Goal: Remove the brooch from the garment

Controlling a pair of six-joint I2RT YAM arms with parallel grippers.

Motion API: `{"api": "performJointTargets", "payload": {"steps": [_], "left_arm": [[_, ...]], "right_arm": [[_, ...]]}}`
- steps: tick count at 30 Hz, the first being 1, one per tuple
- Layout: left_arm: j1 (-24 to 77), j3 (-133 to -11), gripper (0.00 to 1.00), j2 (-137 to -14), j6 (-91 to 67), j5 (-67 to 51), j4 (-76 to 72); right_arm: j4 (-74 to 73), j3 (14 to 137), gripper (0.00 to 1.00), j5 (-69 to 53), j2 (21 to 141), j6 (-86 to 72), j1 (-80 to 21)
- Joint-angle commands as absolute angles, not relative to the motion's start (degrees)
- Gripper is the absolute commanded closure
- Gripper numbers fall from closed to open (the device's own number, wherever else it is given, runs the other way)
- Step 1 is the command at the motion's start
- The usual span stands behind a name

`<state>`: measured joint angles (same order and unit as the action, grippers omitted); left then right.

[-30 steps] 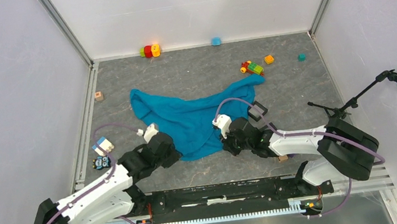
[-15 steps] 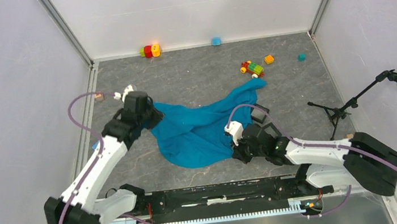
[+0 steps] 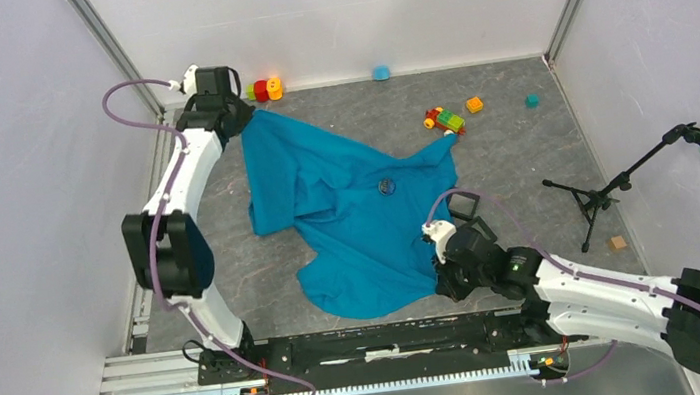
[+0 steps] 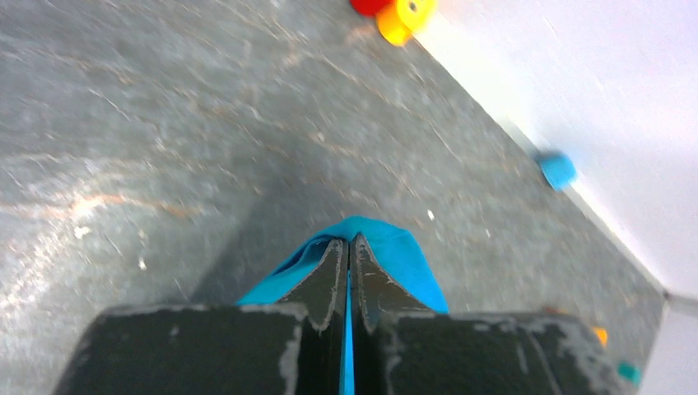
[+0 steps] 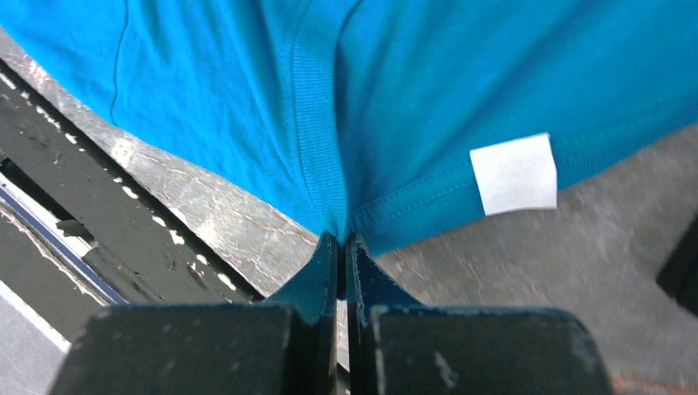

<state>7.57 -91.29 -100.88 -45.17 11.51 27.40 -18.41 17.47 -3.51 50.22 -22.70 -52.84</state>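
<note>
We note the left gripper [image 4: 347, 240] clenched on the far-left corner of the garment [image 3: 323, 176] and the right gripper [image 5: 340, 239] clenched on its near-right hem beside the white tag [image 5: 514, 174], presumably stretching it flat so the brooch [image 3: 386, 186], mid-garment, lies exposed.

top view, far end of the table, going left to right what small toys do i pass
red and yellow toy → small blue piece → multicoloured brick toy → orange block → teal block
</note>
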Motion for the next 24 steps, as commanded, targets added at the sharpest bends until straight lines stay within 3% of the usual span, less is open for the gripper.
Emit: {"api": "performJointTargets", "payload": {"steps": [1, 7, 10, 13, 14, 16, 18, 20, 24], "left_arm": [[5.9, -100.2, 0.98, -108.8, -47.9, 19.2, 27.8], [5.8, -108.0, 0.98, -117.1, -50.3, 30.0, 30.7], [5.8, -108.2, 0.98, -120.0, -47.6, 26.2, 25.5], [6.4, -110.9, 0.88, -122.7, -45.2, 18.9, 24.2], [6.9, -111.5, 0.82, -123.2, -44.1, 17.4, 24.3], [8.4, -112.1, 0.55, -123.0, -41.5, 15.8, 25.9], [10.4, -111.6, 0.26, -121.3, -37.7, 16.9, 28.8], [12.7, -110.1, 0.01, -118.7, -34.4, 21.0, 32.3], [16.1, -103.5, 0.0, -112.0, -29.7, 19.8, 34.3]], "right_arm": [[-29.1, 18.7, 1.0, 5.2, 45.8, -31.6, -53.1], [-35.3, 20.2, 1.0, 14.5, 42.6, -38.5, -53.1], [-34.1, 21.3, 1.0, 13.4, 44.8, -36.7, -53.1], [-31.6, 24.1, 0.98, 13.3, 46.4, -33.3, -53.1], [-30.8, 25.1, 0.97, 13.7, 46.6, -32.4, -53.1], [-29.2, 27.4, 0.92, 15.2, 47.1, -29.9, -53.1], [-28.8, 30.1, 0.66, 17.6, 47.9, -28.4, -53.1], [-27.3, 32.1, 0.56, 18.8, 48.6, -26.1, -53.1], [-23.2, 33.5, 0.5, 20.6, 50.4, -22.5, -53.0]]}}
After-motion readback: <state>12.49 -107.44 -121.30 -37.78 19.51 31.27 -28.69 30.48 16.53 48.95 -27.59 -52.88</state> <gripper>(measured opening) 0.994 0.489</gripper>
